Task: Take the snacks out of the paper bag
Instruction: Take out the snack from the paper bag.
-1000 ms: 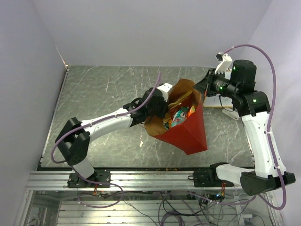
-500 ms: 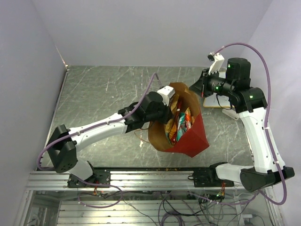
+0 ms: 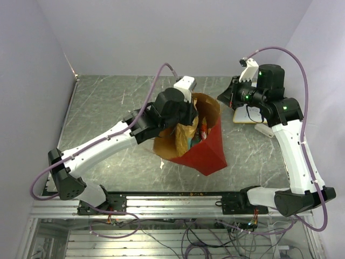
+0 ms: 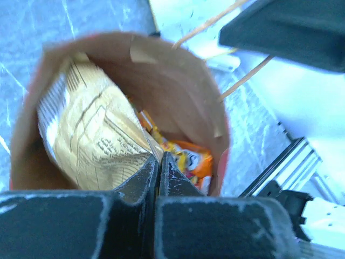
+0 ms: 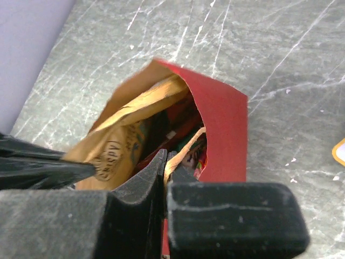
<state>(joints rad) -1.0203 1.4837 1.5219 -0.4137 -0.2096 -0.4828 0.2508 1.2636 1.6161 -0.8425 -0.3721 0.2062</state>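
Two pinches: left gripper (image 4: 159, 162) on crinkled orange chip bag (image 4: 91, 140), right gripper (image 5: 165, 162) on red paper bag's (image 5: 221, 124) handle (image 4: 245, 79).

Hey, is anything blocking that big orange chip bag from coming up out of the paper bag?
Nothing visible. The left gripper is shut on the chip bag at its edge, and the paper bag gapes open around it. The other snacks lie underneath, and the right gripper pinches a handle off to one side.
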